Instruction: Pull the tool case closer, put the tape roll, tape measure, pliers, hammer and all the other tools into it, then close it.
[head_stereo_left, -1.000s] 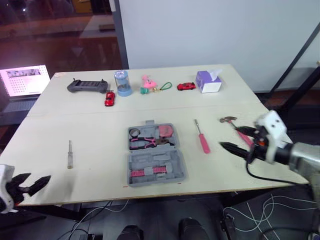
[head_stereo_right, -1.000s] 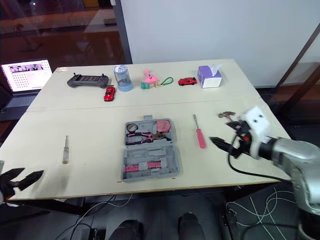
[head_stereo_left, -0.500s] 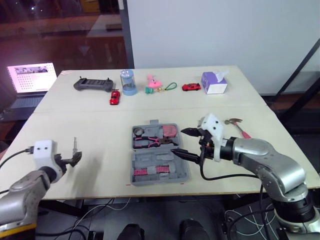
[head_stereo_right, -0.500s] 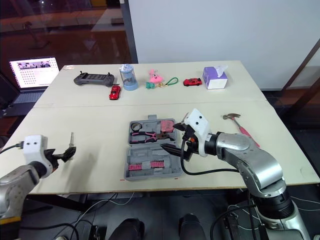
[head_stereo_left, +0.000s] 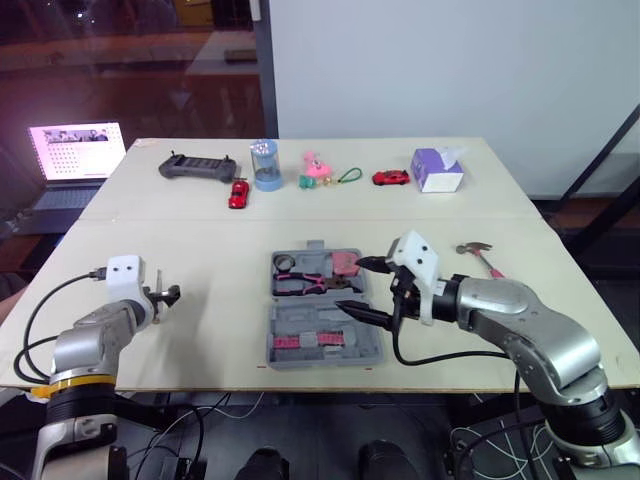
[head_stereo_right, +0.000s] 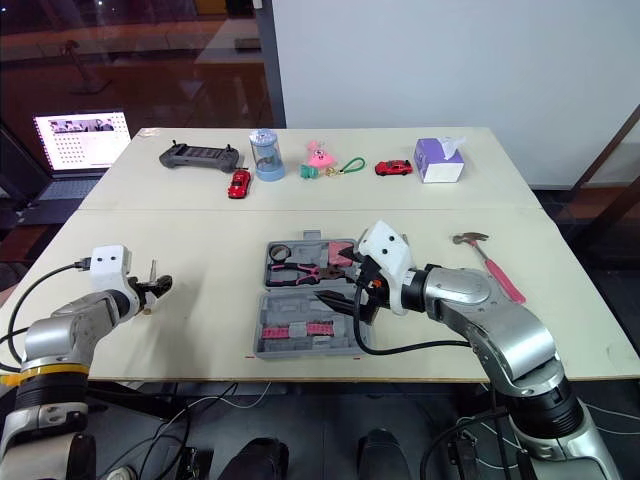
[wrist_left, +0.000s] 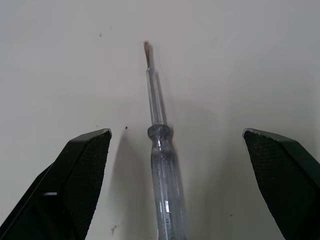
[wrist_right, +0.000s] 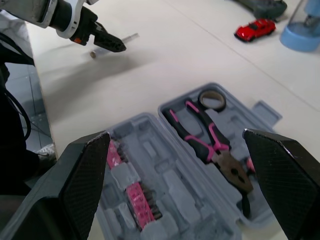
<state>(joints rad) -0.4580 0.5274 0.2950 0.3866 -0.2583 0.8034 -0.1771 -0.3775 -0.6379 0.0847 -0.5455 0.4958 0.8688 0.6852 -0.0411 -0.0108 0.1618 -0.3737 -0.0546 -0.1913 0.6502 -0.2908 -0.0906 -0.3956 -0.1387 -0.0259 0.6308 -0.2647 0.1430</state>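
On the tabletop (head_stereo_left: 200, 250), the open tool case (head_stereo_left: 322, 338) sits just under your right claw (head_stereo_left: 352, 285), which is spread wide and empty. The hammer (head_stereo_left: 483, 255) rests well apart, on that claw's outer side. Pliers (wrist_right: 210, 137) and tape roll (wrist_right: 212, 100) lie in the case. Your left claw (head_stereo_left: 168, 294), also wide, has a clear-handled screwdriver (wrist_left: 163, 165) between its fingers, ungripped. Loading seems underway; next, close on the handle and carry it to the case.

A pale table (head_stereo_left: 200, 250) stands before a white wall (head_stereo_left: 450, 70) and dark window (head_stereo_left: 120, 60).
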